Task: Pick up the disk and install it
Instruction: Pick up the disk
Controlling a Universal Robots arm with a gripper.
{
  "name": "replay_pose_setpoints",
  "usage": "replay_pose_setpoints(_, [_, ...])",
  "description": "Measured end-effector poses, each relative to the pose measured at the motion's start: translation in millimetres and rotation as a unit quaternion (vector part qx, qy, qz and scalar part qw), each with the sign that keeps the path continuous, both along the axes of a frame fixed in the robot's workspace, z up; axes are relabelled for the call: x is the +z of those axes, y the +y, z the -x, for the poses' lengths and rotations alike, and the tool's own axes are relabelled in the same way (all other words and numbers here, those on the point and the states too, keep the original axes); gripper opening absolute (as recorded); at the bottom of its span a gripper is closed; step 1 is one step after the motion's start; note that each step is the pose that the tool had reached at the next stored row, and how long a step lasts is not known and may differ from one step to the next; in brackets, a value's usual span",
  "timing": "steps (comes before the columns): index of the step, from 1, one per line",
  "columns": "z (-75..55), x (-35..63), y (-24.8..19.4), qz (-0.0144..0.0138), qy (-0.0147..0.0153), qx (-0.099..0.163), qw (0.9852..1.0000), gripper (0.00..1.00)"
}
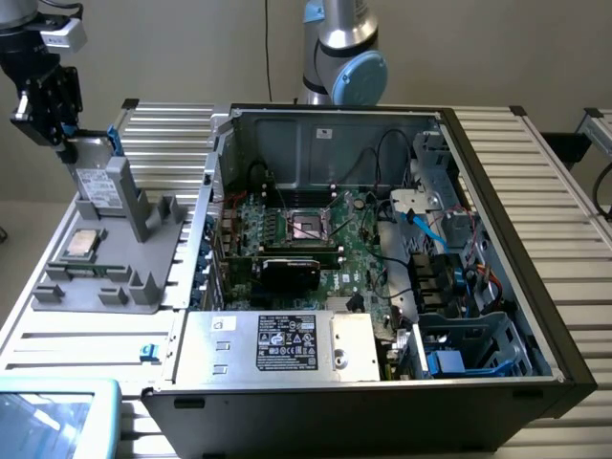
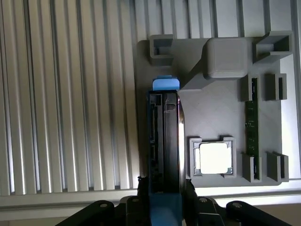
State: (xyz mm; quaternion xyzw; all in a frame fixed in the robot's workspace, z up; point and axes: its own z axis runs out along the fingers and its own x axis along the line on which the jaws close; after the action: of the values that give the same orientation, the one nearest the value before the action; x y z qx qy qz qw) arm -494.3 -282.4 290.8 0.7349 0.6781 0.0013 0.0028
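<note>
At the grey fixture, the end effector pinches the upright, blue-railed disk.

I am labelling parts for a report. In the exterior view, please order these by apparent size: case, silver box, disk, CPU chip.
Largest to smallest:
1. case
2. silver box
3. disk
4. CPU chip
The silver box seems nearer the camera than the disk, but the difference looks plain.

Silver arm tube, pale-blue joint cap. Black gripper, white wrist block, round pivot screws on black linkages.
</note>
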Motion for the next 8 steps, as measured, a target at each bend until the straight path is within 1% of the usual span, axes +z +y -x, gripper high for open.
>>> replay_pose_setpoints(8, [-1.3,1.0,0.0,0.0,-0.0017,0.0,1.0,0.37])
